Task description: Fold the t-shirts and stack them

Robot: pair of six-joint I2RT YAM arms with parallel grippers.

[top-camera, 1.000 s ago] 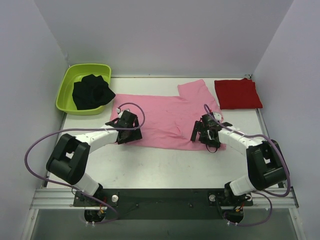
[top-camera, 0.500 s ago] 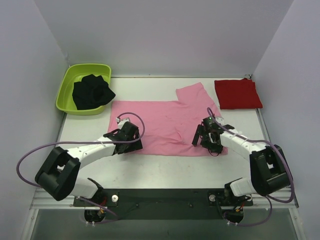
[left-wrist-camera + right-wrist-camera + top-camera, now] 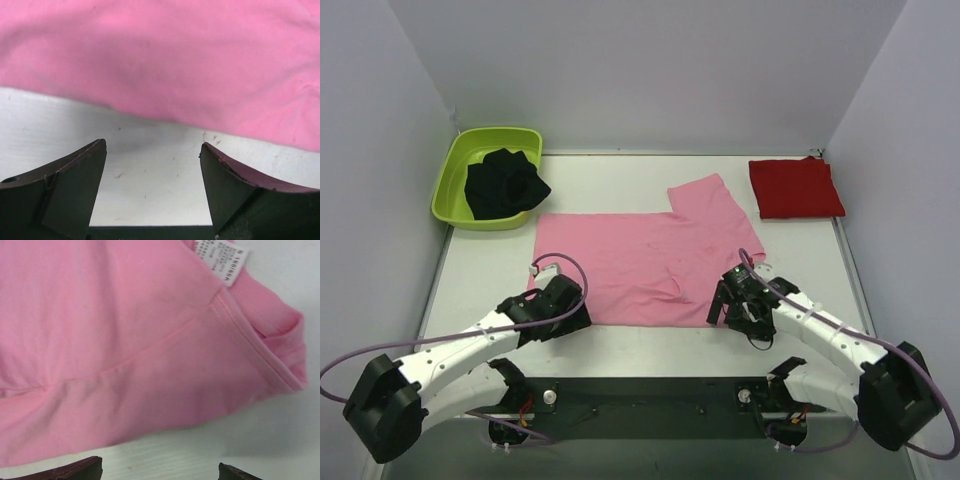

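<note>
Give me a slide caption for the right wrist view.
Right end effector open over the table, just short of the pink t-shirt, its white care label showing.

Bright, even light from overhead, soft on every side.
From above, everything looks sharp: the pale walls (image 3: 650, 70) are evenly lit and only thin, faint shadows lie on the white table (image 3: 650, 345). Close in, the left wrist view is soft, with the pink t-shirt (image 3: 165, 55) blurred and a grey shadow under its hem. The right wrist view keeps the seams and label (image 3: 222, 262) fairly crisp.
</note>
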